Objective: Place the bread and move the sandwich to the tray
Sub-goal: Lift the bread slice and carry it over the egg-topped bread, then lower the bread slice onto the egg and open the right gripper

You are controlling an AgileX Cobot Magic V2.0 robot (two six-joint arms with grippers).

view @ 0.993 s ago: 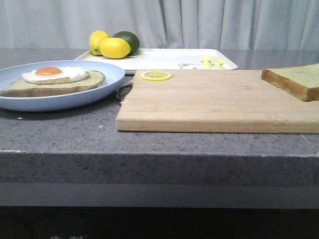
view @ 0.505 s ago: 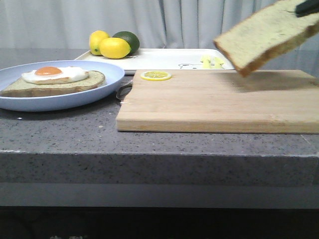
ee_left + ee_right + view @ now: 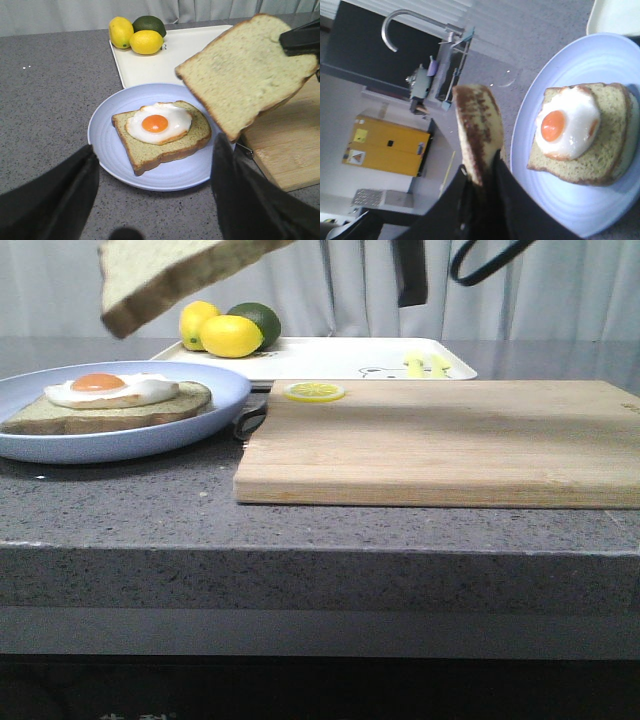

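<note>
Overhead, right gripper [image 3: 482, 175] pinches thick square bread [image 3: 170, 275] by its golden crust edge; slice porous, greenish-tan, tilted in air above round pale blue plate [image 3: 215, 405]. On the plate: flatter slice with glossy fried egg [image 3: 157, 122]. Left gripper [image 3: 155, 192] fingers spread, empty, hovering near the plate. Smooth white tray [image 3: 330, 358] behind the plate, its print unreadable.

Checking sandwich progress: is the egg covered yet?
Uncovered: the egg lies bare on its slice; the bread hangs above in the right pincer.
</note>
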